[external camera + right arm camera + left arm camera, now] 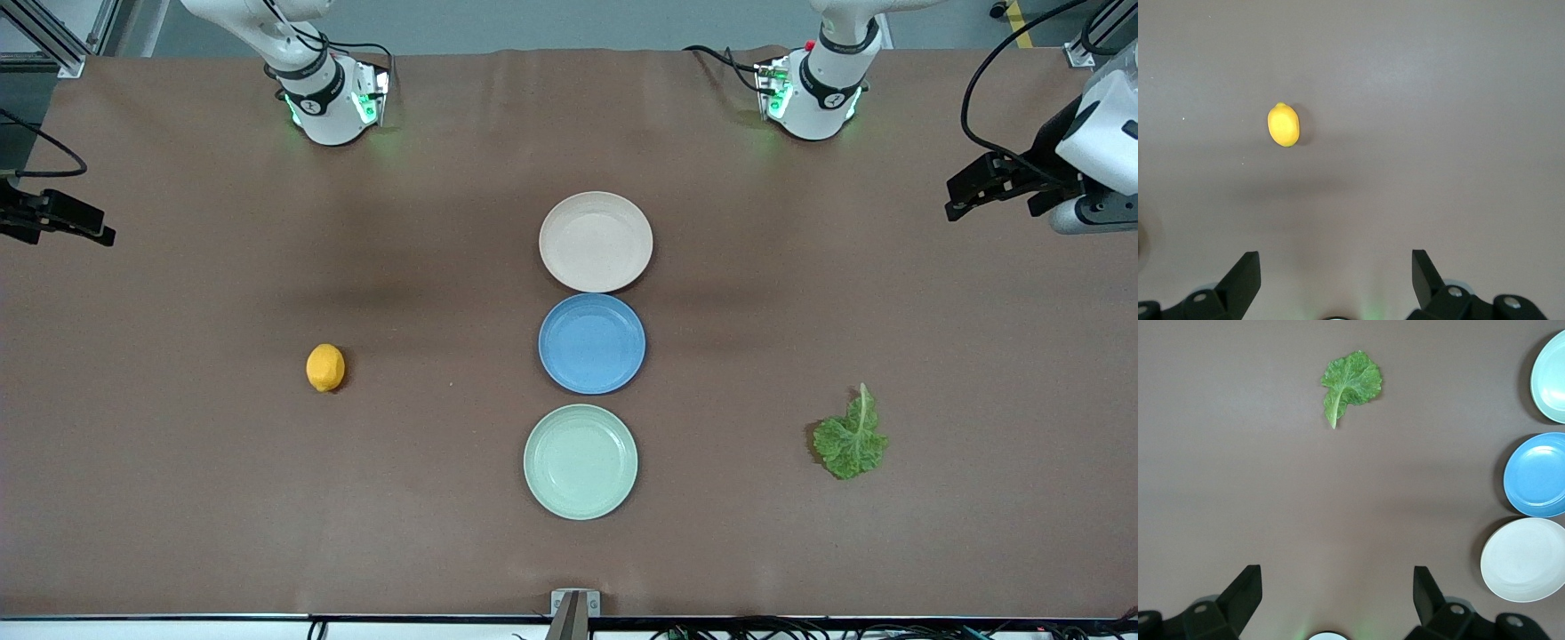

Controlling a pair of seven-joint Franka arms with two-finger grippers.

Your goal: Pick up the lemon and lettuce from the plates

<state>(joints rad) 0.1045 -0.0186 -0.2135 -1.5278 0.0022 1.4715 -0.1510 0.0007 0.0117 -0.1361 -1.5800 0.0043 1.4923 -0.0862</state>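
Landmark: blue plate (591,343), mid-counter (178,498). Nearest the front camera is the mint plate (580,461), just beside the blue one and bare. Lettuce (851,438) lies flat on the counter, well apart from the blue plate toward the left arm's end and a bit nearer the camera than it. Lemon (325,367) sits on its side on the counter, well apart from the blue plate toward the right arm's end, roughly level with it. Farther from the camera than the blue plate, just beside it, is the beige plate (596,241), also bare. So neither item is on a plate, contrary to the task wording; my read is each sits on its own arm's side so no reach has to cross. Left pincer (1337,600) is released, jaws wide, nothing between them, up over the left arm's end of the counter with the lettuce ahead in its wrist view. Right pincer (1335,280) is likewise released and empty, up over the right arm's end, lemon ahead in its wrist view. Both look parked high, likely to keep targets in sight. The leaf lies thin against the counter, so probably the trickier pinch; the lemon could roll.
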